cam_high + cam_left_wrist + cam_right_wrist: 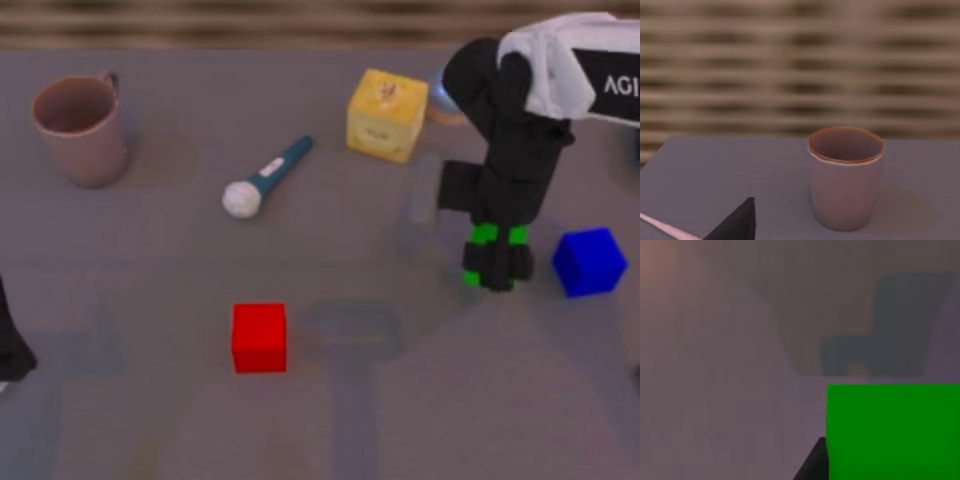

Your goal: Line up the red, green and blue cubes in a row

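The red cube (259,338) rests on the table left of centre, towards the front. Near the right edge lies the blue cube (589,262). My right gripper (495,270) points down just left of the blue cube, shut on the green cube (892,430); from above only green slivers (484,234) show between its black fingers. In the right wrist view a dark finger (812,465) presses against the green cube's side. My left arm (10,350) is parked at the table's left edge, with only one dark fingertip (735,225) showing in its wrist view.
A larger yellow cube with a printed face (386,114) stands at the back, right of centre. A white-headed microphone (265,178) lies at mid-table. A pinkish mug (78,128) stands at the back left, also in the left wrist view (845,177).
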